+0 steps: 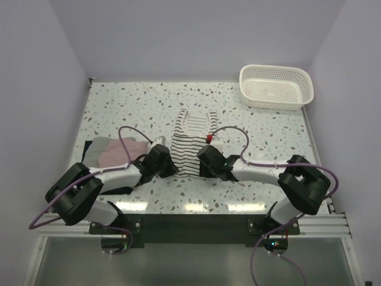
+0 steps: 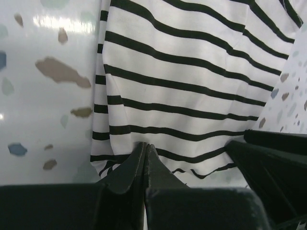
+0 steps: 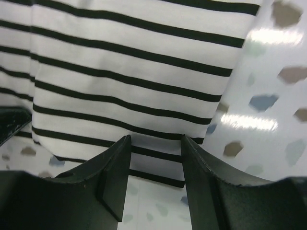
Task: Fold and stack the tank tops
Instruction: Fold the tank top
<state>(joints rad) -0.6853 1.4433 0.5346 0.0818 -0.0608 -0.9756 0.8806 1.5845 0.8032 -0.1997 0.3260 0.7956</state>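
Note:
The white tank top with black stripes [image 1: 189, 142] lies spread out flat at the table's middle, straps toward the far side. My left gripper [image 1: 168, 165] sits at its near left hem corner. In the left wrist view the gripper [image 2: 145, 146] is pinched shut on the hem of the striped top [image 2: 192, 81]. My right gripper [image 1: 203, 161] is open at the near right hem corner. In the right wrist view it [image 3: 156, 139] straddles the hem of the striped top [image 3: 129, 72]. The pink top [image 1: 116, 152] lies on the dark top [image 1: 94, 149] at the left.
A white lattice basket [image 1: 275, 87] stands at the far right corner. A small red and white part of my right gripper's wrist camera shows at the striped top's right edge. Grey walls close the table [image 1: 268, 137] on three sides.

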